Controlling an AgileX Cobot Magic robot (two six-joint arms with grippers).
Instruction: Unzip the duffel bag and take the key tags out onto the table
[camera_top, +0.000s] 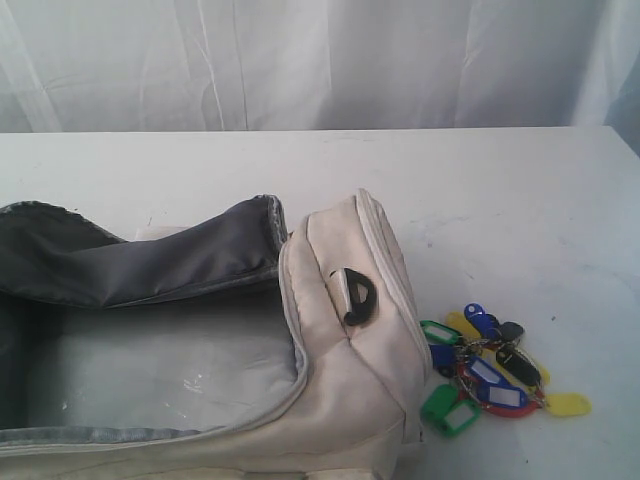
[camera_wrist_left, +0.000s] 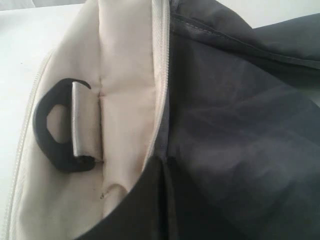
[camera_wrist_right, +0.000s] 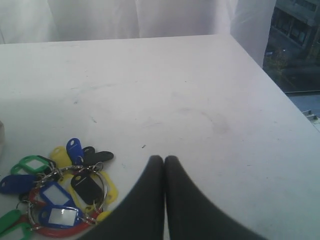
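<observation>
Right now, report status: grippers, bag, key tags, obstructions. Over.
Left gripper shut, over the cream-white fabric duffel bag, unzipped. Right gripper shut, empty, near the bunch of coloured plastic key tags, out on the white table. No obstruction seen.

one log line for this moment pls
cream-white fabric duffel bag: unzipped | coloured plastic key tags: on white table beside bag | left hand: shut | right hand: shut

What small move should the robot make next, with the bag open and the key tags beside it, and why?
Probably just lift the right gripper away from the key tags: they already lie on the table beside the open bag, the gripper is shut and holds nothing, so little seems left to do.
</observation>
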